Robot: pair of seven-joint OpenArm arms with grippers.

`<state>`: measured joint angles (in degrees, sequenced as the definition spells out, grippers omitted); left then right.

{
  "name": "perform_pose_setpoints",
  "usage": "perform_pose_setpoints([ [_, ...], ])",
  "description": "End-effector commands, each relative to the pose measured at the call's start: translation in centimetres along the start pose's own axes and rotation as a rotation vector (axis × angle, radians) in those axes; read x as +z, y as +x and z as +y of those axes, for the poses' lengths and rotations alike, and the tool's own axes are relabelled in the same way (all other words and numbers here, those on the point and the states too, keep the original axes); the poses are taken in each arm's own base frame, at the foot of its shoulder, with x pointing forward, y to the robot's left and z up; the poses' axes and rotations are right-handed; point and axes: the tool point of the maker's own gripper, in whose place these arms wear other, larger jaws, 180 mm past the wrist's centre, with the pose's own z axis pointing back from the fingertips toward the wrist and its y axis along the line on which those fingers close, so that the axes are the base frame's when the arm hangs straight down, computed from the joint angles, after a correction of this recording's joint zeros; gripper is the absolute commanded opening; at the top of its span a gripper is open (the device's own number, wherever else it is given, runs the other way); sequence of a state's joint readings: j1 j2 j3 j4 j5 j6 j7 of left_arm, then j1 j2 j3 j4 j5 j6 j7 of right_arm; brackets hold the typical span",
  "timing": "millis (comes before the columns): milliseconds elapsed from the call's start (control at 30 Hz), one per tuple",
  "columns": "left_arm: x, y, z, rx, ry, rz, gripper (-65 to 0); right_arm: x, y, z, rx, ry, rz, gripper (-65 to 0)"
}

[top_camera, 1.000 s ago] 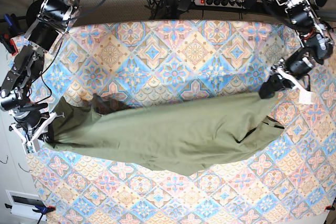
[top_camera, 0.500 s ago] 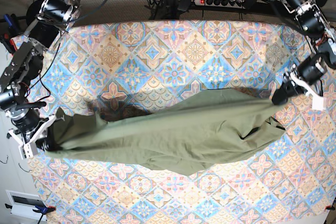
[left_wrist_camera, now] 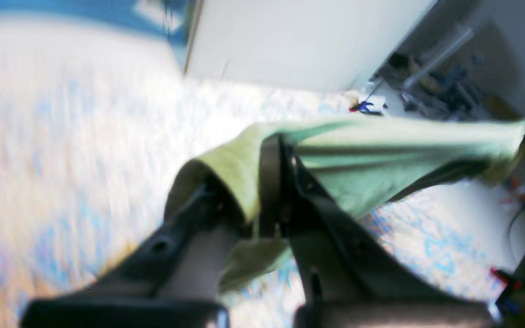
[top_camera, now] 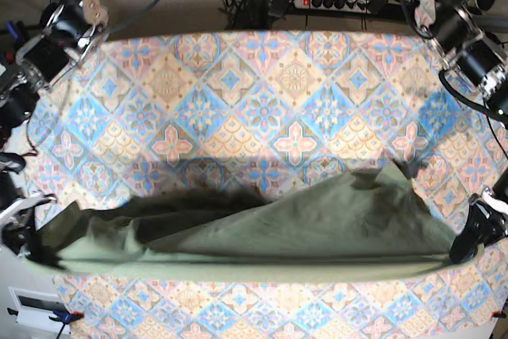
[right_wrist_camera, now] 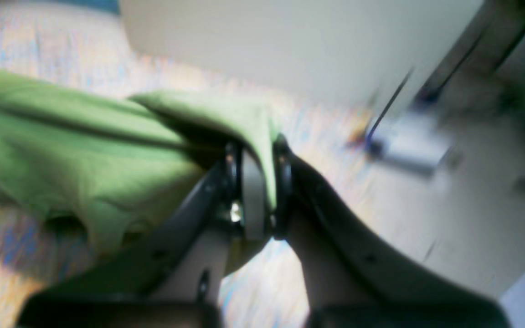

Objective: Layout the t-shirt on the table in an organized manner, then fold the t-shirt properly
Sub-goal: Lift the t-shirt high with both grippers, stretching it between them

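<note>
both grippers are clamped on opposite ends of the t-shirt (top_camera: pixel 262 236), left gripper (left_wrist_camera: pixel 271 182) and right gripper (right_wrist_camera: pixel 258 182), stretching it high over the near edge of the table (top_camera: pixel 262 101). for a flat layout, keep even tension and lower both ends together so the bunched middle folds settle smooth.

One t-shirt (top_camera: pixel 302 228), one table (top_camera: pixel 262 93), two arms and one power strip (top_camera: pixel 333 1).

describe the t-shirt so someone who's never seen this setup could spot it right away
Find the table covered in pink, blue and cream diamond tiles. Along its near edge a wide olive-green t-shirt is stretched between the left gripper and the right gripper, each pinching one end. It is the only plain, unpatterned cloth there.
</note>
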<state>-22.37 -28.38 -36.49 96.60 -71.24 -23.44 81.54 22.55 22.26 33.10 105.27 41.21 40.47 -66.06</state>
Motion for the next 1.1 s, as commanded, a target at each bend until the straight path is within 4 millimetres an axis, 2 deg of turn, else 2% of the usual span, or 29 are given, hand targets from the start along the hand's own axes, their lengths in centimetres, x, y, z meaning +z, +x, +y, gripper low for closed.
perform_pose_setpoints([
  [0,-0.1,2.7,0.1,-0.028,-0.001,-0.053,-65.0,0.4,1.9,-1.5,0.020,-0.041,-0.038,-64.3],
  [100,-2.0,5.3,0.2,-0.016,-0.036,-0.066,-65.0,-0.3,3.4,-3.3,-0.004,-0.054,-0.064,-64.3],
  [233,-4.3,7.2,0.6,-0.003,-0.047,-0.057,-65.0,-1.2,4.3,-5.3,-0.045,-0.058,-0.073,-64.3],
  [300,-5.4,8.4,0.7,0.013,-0.055,-0.056,-65.0,-2.7,5.5,-5.5,-0.061,-0.029,-0.079,-64.3],
  [433,-9.9,10.3,0.8,0.125,-0.105,-0.070,-65.0,-6.8,7.6,-5.8,-0.153,0.056,-0.080,-64.3],
  [533,-12.2,12.1,0.9,0.196,-0.118,-0.089,-65.0,-9.2,9.1,-6.0,-0.230,0.111,-0.080,-64.3],
  [600,-13.4,12.9,1.0,0.235,-0.120,-0.096,-65.0,-10.5,10.1,-6.3,-0.277,0.134,-0.080,-64.2],
  [667,-14.7,14.5,0.5,0.267,-0.134,-0.121,-65.0,-11.6,11.9,-6.9,-0.326,0.148,-0.118,-64.1],
  [800,-15.8,17.1,-0.6,0.293,-0.161,-0.166,-65.0,-12.5,14.6,-7.5,-0.393,0.173,-0.187,-64.1],
  [833,-15.7,18.1,-1.0,0.288,-0.168,-0.181,-65.0,-12.3,16.0,-7.8,-0.401,0.175,-0.222,-64.1],
  [867,-15.7,18.1,-0.9,0.293,-0.167,-0.183,-65.0,-12.4,16.4,-7.9,-0.409,0.177,-0.238,-64.1],
  [1067,-15.6,18.0,-0.9,0.293,-0.169,-0.176,-65.0,-12.3,16.4,-7.8,-0.421,0.188,-0.239,-64.2],
])
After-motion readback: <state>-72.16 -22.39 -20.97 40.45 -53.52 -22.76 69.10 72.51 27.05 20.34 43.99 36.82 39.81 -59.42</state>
